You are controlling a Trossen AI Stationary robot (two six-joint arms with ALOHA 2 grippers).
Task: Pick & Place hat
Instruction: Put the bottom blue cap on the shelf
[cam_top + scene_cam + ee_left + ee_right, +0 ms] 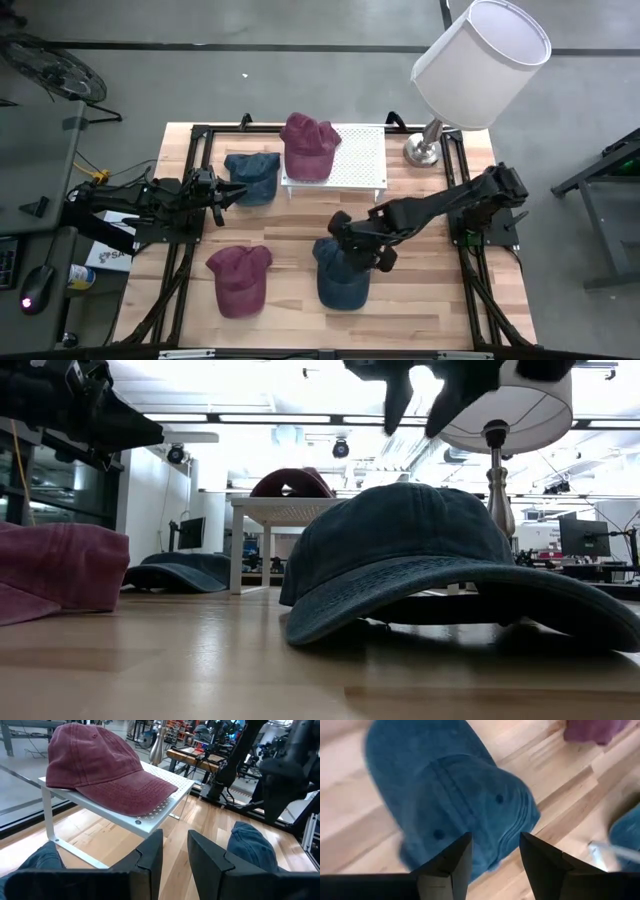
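1. Hovering above the front blue cap point(342, 278), my right fingers point(352, 252) point down at its crown with an open gap between them, holding nothing.
2. From my right wrist, that cap point(455, 805) fills the view just past the two dark fingertips point(459, 851), its crown with seams and eyelets showing in the gap between them.
3. In the low view my right fingers point(425, 400) hang at the top of the picture, clear of the cap point(420, 555), which sits flat on the worktop point(200, 660) with its brim toward the camera.
4. My left fingers point(228, 194) wait at the left side of the worktop point(420, 310), just beside a second blue cap point(252, 178); they stand a little apart and grip nothing.
5. From my left wrist, a maroon cap point(102, 765) rests on the white perforated stand point(167, 802), its brim reaching to the stand's edge.
6. Seen from above, that maroon cap point(307, 146) lies on the left part of the white stand point(362, 160) at the back of the worktop.
7. Another maroon cap point(240, 278) lies at the front left, apart from the front blue cap.
8. A lamp point(470, 70) with a white shade stands at the back right corner.
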